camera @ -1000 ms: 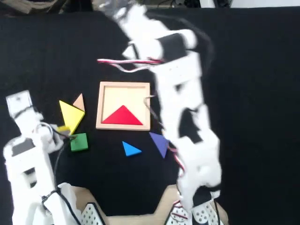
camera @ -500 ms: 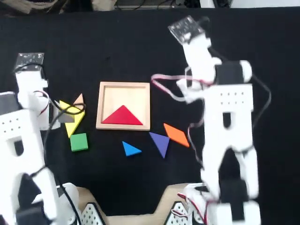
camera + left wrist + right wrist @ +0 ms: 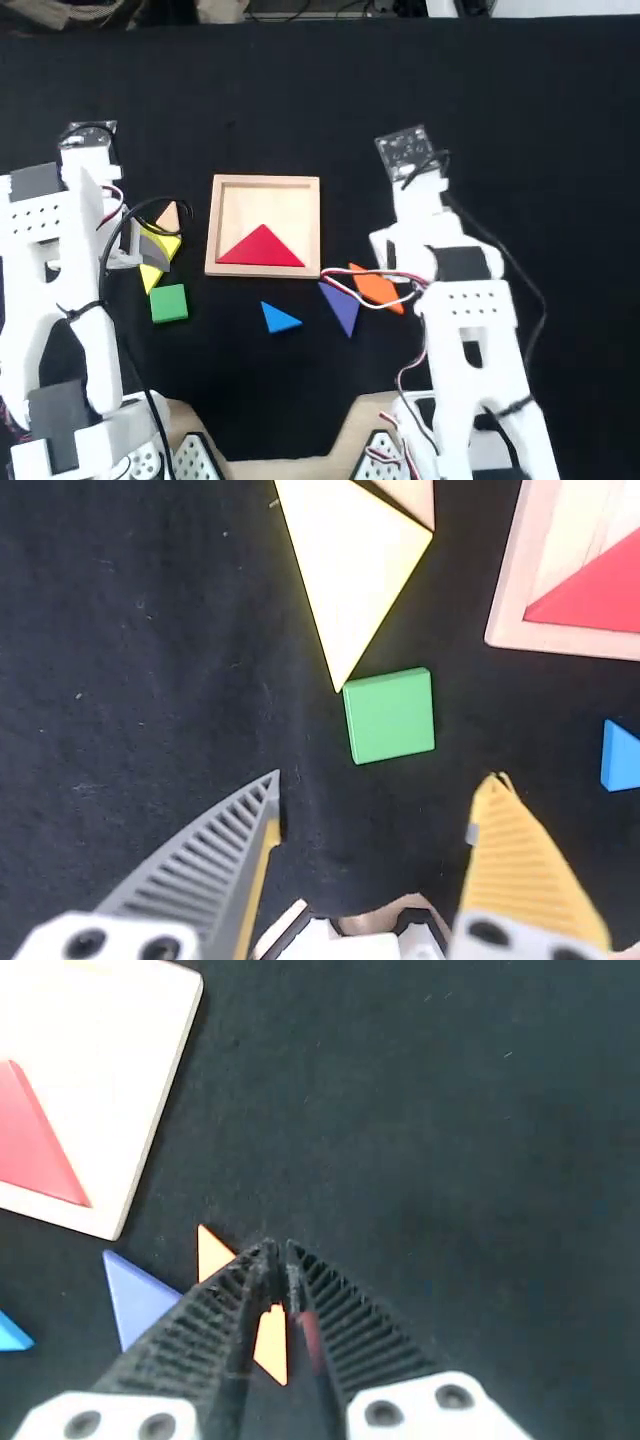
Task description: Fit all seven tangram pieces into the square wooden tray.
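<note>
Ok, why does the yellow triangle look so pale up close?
Left wrist view: bright light seems to glare off the yellow triangle, washing it pale. High view: it looks a stronger yellow. Right wrist view: the wooden tray glares nearly white too.

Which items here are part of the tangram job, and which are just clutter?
Job: wooden tray, red triangle, yellow triangle, tan triangle, green square, blue triangle, purple triangle, orange piece.
Lying about: black cloth, wooden base board.
</note>
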